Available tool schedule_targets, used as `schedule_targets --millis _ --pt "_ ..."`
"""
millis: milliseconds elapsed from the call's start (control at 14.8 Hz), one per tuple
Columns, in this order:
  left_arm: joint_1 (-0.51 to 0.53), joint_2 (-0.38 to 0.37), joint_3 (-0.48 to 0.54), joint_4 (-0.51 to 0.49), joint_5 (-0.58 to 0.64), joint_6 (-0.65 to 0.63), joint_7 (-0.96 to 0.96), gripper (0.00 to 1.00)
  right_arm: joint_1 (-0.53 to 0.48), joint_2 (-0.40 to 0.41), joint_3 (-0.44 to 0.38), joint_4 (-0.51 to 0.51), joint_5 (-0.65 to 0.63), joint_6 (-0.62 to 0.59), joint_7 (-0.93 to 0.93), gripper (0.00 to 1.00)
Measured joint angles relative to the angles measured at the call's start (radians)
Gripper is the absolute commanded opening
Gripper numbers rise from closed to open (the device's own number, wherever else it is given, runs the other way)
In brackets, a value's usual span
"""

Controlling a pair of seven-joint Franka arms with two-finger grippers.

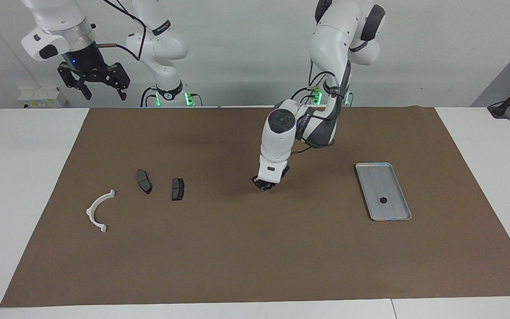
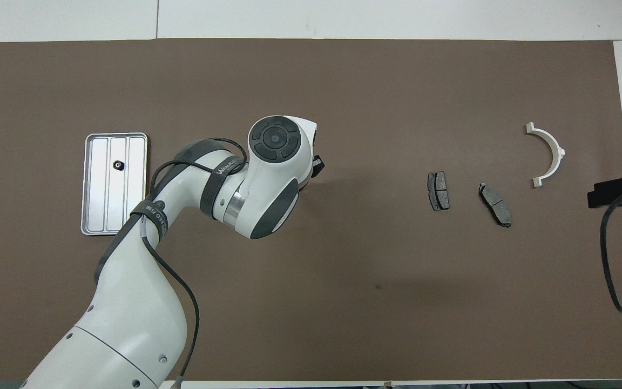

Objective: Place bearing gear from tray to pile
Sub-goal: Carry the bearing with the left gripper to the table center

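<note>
A: Left end effector?
B: Hung low over the bare table, between tray and pile. Couldn't tell open or closed, or whether loaded.
A: Right end effector?
B: Parked high, wide open, empty, waiting.
A: Bearing gear?
B: Sat in the tray. Best taken straight down, pinched centred, set beside the pile.

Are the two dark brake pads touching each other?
Apart. In the overhead view, bare brown mat shows plainly between one brake pad and the other brake pad.
</note>
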Motion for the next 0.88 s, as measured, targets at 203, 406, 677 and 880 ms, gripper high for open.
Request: schedule_targets --millis 203,406,677,880 --pt "-0.001 0.024 0.001 0.001 0.007 0.01 -0.004 0.0 0.0 0.0 0.0 0.0 0.0 0.0 0.0 1.0" --pt "-0.001 0.034 0.002 0.001 0.014 0.047 -0.022 0.0 0.0 0.0 0.0 -0.001 0.0 0.0 0.0 1.0" --pt "-0.002 0.036 0.003 0.0 0.017 0.061 -0.033 0.0 0.0 0.0 0.0 -0.001 0.0 0.0 0.0 1.0" --pt "-0.002 0.039 0.004 -0.001 0.021 0.063 -0.034 0.0 0.0 0.0 0.0 -0.002 0.0 0.0 0.0 1.0"
